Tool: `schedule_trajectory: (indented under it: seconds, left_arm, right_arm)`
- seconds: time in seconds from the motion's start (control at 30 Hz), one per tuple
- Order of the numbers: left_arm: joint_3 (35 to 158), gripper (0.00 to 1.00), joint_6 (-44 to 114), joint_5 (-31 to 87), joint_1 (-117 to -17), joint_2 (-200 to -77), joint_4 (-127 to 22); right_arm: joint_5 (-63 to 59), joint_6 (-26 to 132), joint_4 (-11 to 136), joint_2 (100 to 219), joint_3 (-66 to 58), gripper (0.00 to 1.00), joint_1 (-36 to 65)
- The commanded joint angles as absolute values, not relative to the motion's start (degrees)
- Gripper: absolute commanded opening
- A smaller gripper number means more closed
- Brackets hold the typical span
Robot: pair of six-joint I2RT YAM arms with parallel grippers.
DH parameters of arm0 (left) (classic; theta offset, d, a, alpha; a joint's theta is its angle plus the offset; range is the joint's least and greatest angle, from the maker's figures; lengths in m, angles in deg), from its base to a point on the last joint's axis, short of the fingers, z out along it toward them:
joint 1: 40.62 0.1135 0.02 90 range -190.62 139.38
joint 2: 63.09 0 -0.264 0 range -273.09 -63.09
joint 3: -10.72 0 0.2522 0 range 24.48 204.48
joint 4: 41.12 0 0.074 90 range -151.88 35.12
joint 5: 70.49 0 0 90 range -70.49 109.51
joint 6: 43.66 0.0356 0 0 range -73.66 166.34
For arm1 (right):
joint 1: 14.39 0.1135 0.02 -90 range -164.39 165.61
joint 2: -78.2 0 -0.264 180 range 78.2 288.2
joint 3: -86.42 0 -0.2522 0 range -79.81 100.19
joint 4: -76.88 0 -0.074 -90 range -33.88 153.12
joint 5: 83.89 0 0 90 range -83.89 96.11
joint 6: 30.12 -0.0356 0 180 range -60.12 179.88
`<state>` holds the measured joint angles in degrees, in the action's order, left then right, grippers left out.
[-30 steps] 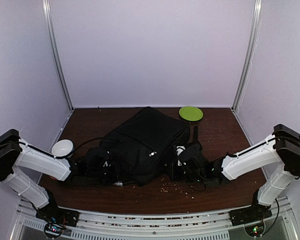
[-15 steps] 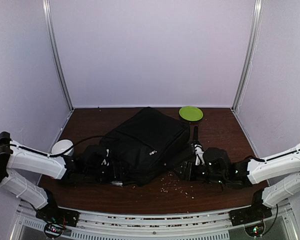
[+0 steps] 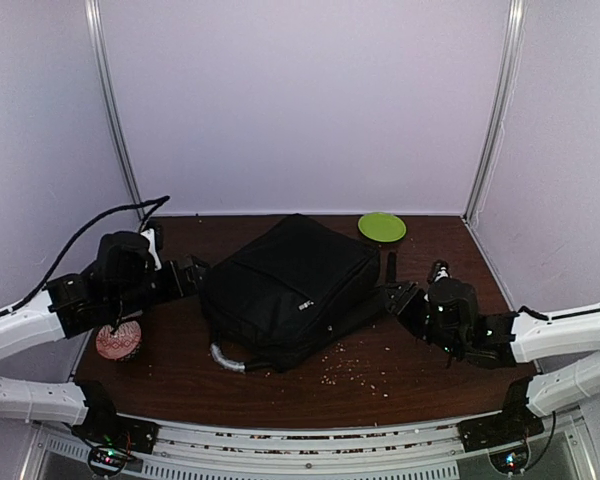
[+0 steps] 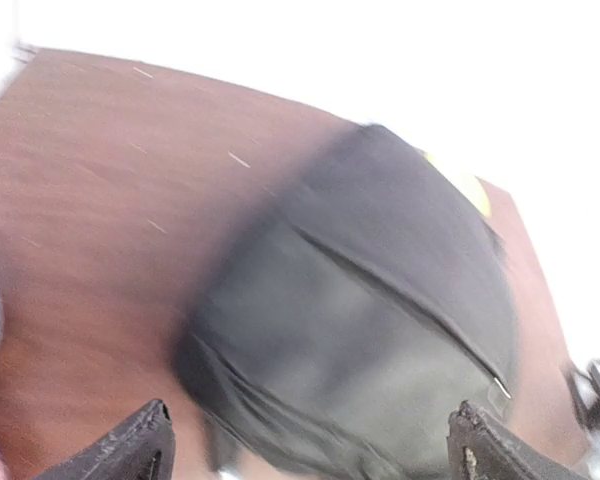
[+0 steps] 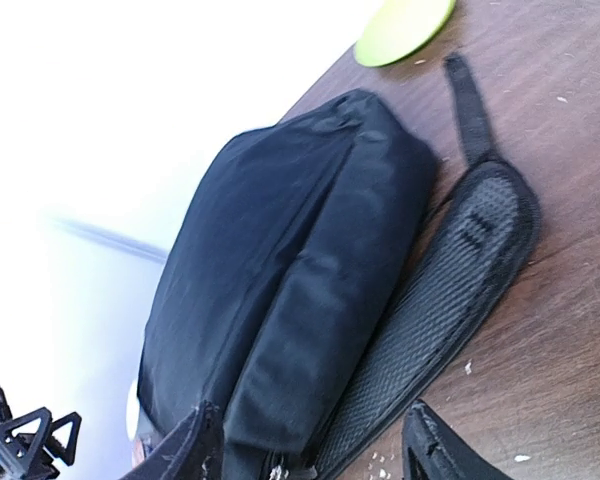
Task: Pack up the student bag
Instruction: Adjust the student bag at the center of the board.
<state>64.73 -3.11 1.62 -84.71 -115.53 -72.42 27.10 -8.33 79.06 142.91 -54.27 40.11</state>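
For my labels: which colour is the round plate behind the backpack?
The plate is lime green; the top external view shows it best.

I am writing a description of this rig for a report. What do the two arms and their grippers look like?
The left arm and the right arm have smooth white tubular links with black joints and wrists. A thin black cable loops above the left arm. The left gripper and the right gripper are black, each with two pointed fingers.
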Motion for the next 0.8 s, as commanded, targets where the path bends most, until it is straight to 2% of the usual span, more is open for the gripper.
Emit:
schedule_trajectory:
  seconds: [0.0, 0.17, 0.23, 0.33, 0.5, 0.6, 0.7, 0.77]
  left_arm:
    - [70.5, 0.97, 5.9, 2.8, -76.7, -125.6, -66.5]
    - [82.8, 0.95, 7.7, 11.9, -70.6, -143.7, -66.1]
    - [88.2, 0.95, 8.5, 13.2, -70.4, -153.1, -68.4]
    - [86.1, 0.9, 7.1, 21.2, -70.4, -156.7, -63.3]
    - [78.8, 0.62, 4.6, 29.4, -72.6, -157.2, -55.0]
    - [75.4, 0.41, 3.0, 30.3, -76.8, -155.8, -52.0]
    - [73.0, 0.22, -0.4, 31.6, -82.9, -154.5, -46.5]
    - [73.5, 0.1, -1.2, 31.1, -87.0, -153.8, -46.0]
  right_arm:
    - [33.8, -16.9, 80.9, 146.7, -53.2, 0.62, 39.9]
    - [27.7, -17.8, 77.9, 154.7, -44.1, 0.65, 39.8]
    - [20.5, -16.1, 78.2, 161.6, -37.3, 0.65, 39.2]
    - [12.6, -12.1, 71.9, 168.6, -28.3, 0.65, 37.2]
    - [1.2, -9.8, 70.5, 176.1, -24.5, 0.6, 34.4]
    - [-3.0, -6.6, 70.8, 179.1, -22.8, 0.56, 33.5]
    - [-9.2, -0.1, 67.0, 181.4, -16.0, 0.53, 32.0]
    - [-8.0, 4.7, 61.8, 180.1, -12.2, 0.53, 31.5]
